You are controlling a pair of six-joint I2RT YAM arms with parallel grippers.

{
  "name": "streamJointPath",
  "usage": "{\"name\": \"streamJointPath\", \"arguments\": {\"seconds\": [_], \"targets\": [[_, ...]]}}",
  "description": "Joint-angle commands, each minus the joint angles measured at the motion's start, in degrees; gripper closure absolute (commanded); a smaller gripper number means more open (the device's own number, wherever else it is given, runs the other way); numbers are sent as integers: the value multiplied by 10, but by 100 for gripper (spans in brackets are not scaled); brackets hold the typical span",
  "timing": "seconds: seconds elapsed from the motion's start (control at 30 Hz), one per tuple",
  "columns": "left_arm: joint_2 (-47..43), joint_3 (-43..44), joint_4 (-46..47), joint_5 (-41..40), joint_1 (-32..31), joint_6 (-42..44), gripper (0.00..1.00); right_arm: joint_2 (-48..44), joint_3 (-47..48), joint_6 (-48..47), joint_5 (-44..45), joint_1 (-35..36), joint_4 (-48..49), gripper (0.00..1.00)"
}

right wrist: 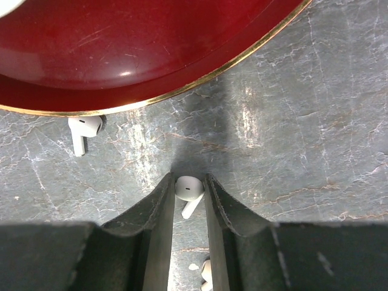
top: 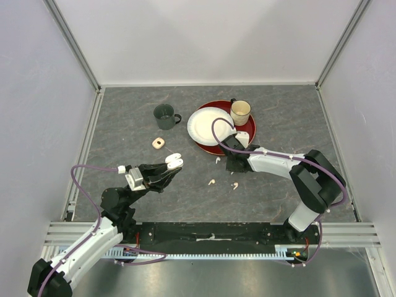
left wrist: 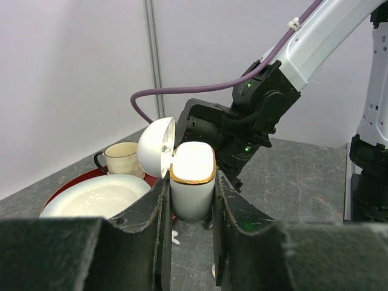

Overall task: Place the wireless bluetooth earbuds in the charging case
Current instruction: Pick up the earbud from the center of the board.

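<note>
Right claw (right wrist: 188, 180) is down at the table (right wrist: 315, 121), tips just short of the red plate (right wrist: 151, 48). One white earbud (right wrist: 189, 188) sits between its fingers. The jaws are still closing on it, not yet a pinch, with the stem resting on the table. A second white earbud (right wrist: 82, 130) lies off to this claw's left, on the table and tucked against the plate's rim. Behind the claw, toward the arm bases, lie a peach earbud (top: 211, 182) and the other peach earbud (top: 235, 185), near each other. Left claw (left wrist: 190, 180) is clamped on the charging case (left wrist: 193, 163) — upright, its lid (left wrist: 154, 147) swung open to that claw's left, with the right claw straight ahead of it. Progress, as judged: case presented and opened, first bud between the jaws, none seated — all four count on the table. The case mouth is washed out by glare. Left to do: pinch, lift, carry over, seat; then the rest.
</note>
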Motion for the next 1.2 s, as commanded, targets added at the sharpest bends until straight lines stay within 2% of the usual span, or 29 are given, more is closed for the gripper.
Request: {"name": "streamJointPath", "arguments": {"seconds": [0.0,0.13,0.23,0.43,0.8,1.17], "targets": [[1,-29,12,-13,-1,18,98,11,3,4,-14,2,-7,69],[0,-28,12,-13,-1,19,98,10,5,-3,-14,3,-6,74],[2,-26,5,-13,0,18,98,0,6,-15,-11,1,-3,83],[5,-24,11,-13,-1,14,98,-56,0,-54,-9,11,30,88],[36,-12,19,-35,-1,-9,98,-230,-38,-144,86,80,158,92],[92,0,48,-37,-1,-31,98,-323,-41,-242,94,159,293,96]]}}
